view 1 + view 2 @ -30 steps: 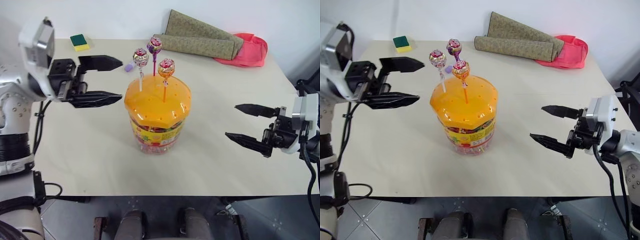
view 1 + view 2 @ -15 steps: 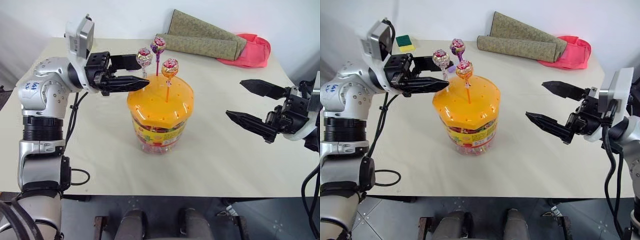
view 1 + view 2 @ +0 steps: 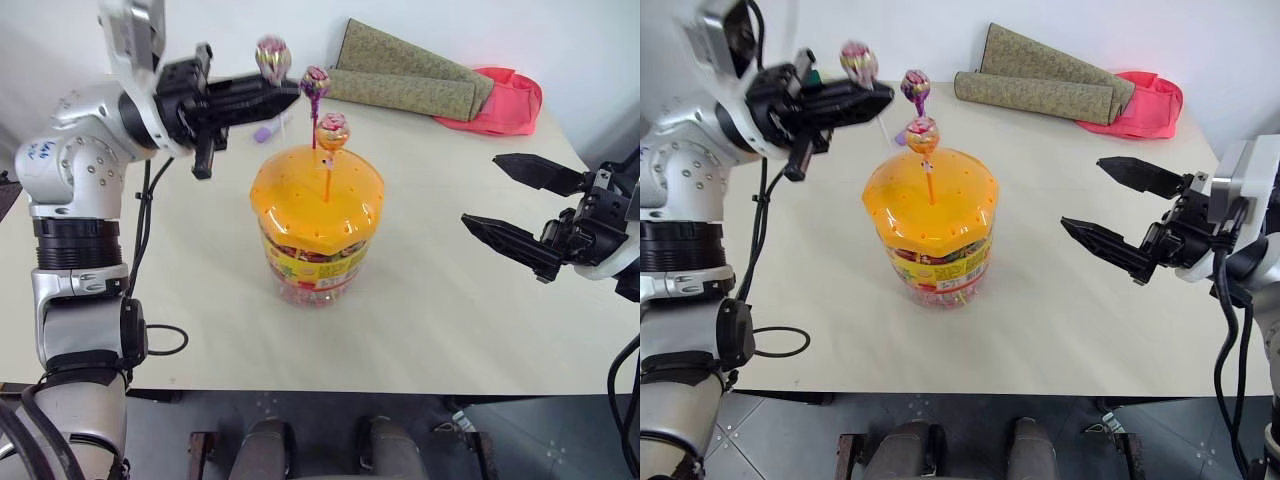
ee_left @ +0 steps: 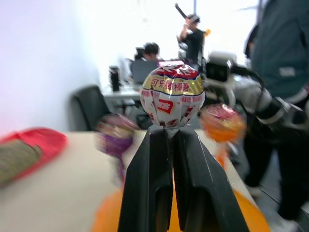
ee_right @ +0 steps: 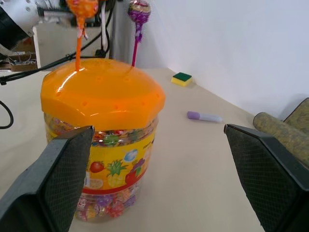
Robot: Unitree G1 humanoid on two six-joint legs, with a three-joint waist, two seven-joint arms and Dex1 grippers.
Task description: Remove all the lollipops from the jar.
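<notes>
Roughly a third done, by the look of it. Out at the left, left gripper (image 3: 285, 95) pinched together on the stick of the silvery-pink lollipop (image 3: 271, 55), candy head riding just past the fingertips and lifted clear above the jar (image 3: 316, 228); from the left wrist view, wrapper sitting right at the tips of the two black fingers (image 4: 149, 188), which meet beneath it. Not yet set down anywhere on the worktop (image 3: 450, 310).

Toward the middle, two left to pull: purple lollipop (image 3: 315, 82) on its pink stick and orange-red lollipop (image 3: 332, 131) on its orange stick, both upright in holes of the domed orange lid (image 3: 316, 190), purple one toward the far side, orange-red one nearer the lid's centre. Jar standing upright near the middle of the worktop, lid on, loose sweets visible through the clear wall.

Over at the right, right gripper (image 3: 1120, 215) spread wide, holding nothing, touching nothing, hanging well apart from the jar and pointed toward it; in the right wrist view, jar framed between the two spread fingers (image 5: 53, 183)
</notes>
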